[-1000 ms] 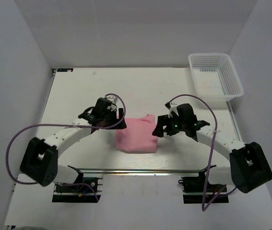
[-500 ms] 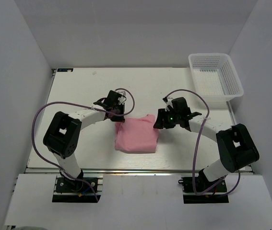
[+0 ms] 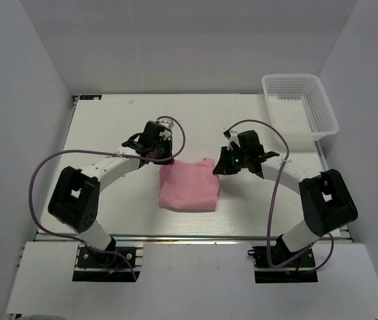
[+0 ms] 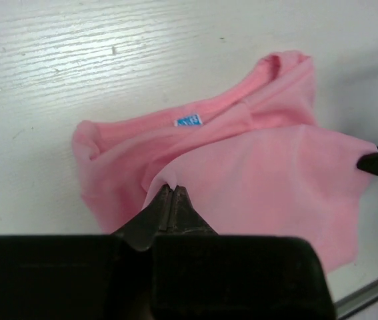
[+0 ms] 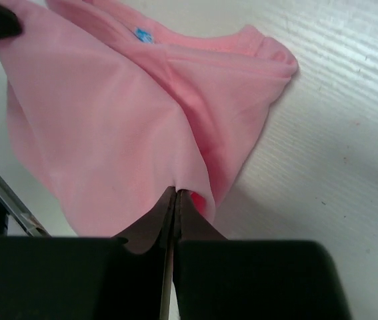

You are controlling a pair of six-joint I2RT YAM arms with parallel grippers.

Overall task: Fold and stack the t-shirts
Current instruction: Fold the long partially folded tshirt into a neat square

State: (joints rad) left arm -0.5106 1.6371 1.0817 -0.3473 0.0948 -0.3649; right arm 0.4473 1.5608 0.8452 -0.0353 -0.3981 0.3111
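Note:
A light-pink t-shirt [image 3: 189, 185] lies folded in a rough square at the middle of the table, its collar and blue label toward the far edge. My left gripper [image 3: 162, 160] is shut on the shirt's far-left corner; in the left wrist view its tips [image 4: 171, 189] pinch a raised fold of the t-shirt [image 4: 255, 173]. My right gripper [image 3: 221, 167] is shut on the far-right corner; the right wrist view shows its tips [image 5: 177, 192] clamping the pink t-shirt [image 5: 109, 113] edge. Both pinched corners are pulled up off the table.
A white plastic mesh basket [image 3: 300, 105] stands at the far right corner of the white table [image 3: 109, 127]. Purple cables loop from both arms. The table's metal front rail [image 3: 189, 237] runs along the near edge, between the arm bases.
Both grippers went from open beside the shirt to shut on its far corners. The arms swung inward and slightly away, and the top layer of cloth has lifted at both corners.

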